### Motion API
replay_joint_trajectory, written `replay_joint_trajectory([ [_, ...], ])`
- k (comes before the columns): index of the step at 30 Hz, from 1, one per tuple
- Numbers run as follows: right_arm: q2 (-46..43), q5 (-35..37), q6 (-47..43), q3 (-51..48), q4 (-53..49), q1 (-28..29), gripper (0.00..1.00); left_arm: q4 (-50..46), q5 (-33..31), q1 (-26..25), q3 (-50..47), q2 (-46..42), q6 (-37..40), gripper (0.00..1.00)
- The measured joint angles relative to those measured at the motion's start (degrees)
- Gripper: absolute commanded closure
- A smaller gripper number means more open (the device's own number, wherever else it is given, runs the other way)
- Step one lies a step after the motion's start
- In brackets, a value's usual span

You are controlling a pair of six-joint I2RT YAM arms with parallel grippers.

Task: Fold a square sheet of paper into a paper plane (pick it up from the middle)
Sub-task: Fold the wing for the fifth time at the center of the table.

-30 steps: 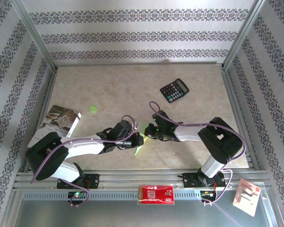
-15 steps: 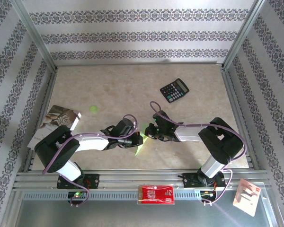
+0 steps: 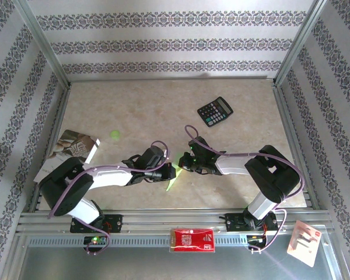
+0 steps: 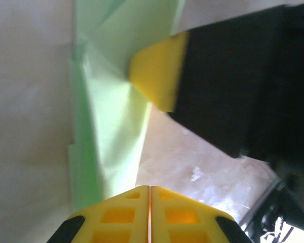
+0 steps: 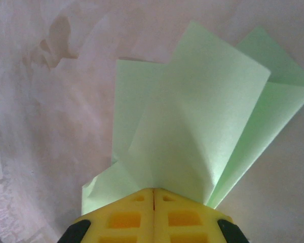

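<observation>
The light green paper [image 5: 202, 116] is folded into several overlapping pointed layers and hangs just above the table between the two arms. My right gripper [image 5: 153, 190] is shut on its near edge, the paper fanning out from the seam of the jaws. In the top view a green tip of the paper [image 3: 171, 184] pokes out below the two grippers. My left gripper [image 4: 149, 187] is shut, its tips facing the right gripper [image 3: 182, 163]. The paper [image 4: 111, 116] runs past its left finger, off the seam; no grip shows there. The right gripper's yellow fingertip [image 4: 157, 76] presses on the paper.
A black calculator [image 3: 215, 111] lies at the back right, and a small green dot [image 3: 115, 135] sits left of centre. A booklet [image 3: 76, 146] lies at the left edge. A red-and-white packet [image 3: 192, 239] and a white card [image 3: 306, 242] rest on the front rail.
The left arm's elbow has lifted and swung a little; its gripper stays by the paper. The right arm and the paper have not moved.
</observation>
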Motion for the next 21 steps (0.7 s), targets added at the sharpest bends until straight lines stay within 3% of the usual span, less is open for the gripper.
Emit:
replay_joint_trajectory([
  [5, 0.0, 0.0, 0.0, -0.1, 0.0, -0.1, 0.96, 0.9, 0.5, -1.6, -0.7, -2.2, -0.2, 0.91],
  [21, 0.0, -0.1, -0.4, -0.1, 0.0, -0.5, 0.97, 1.4, 2.5, 0.0, -1.9, 2.5, -0.7, 0.95],
])
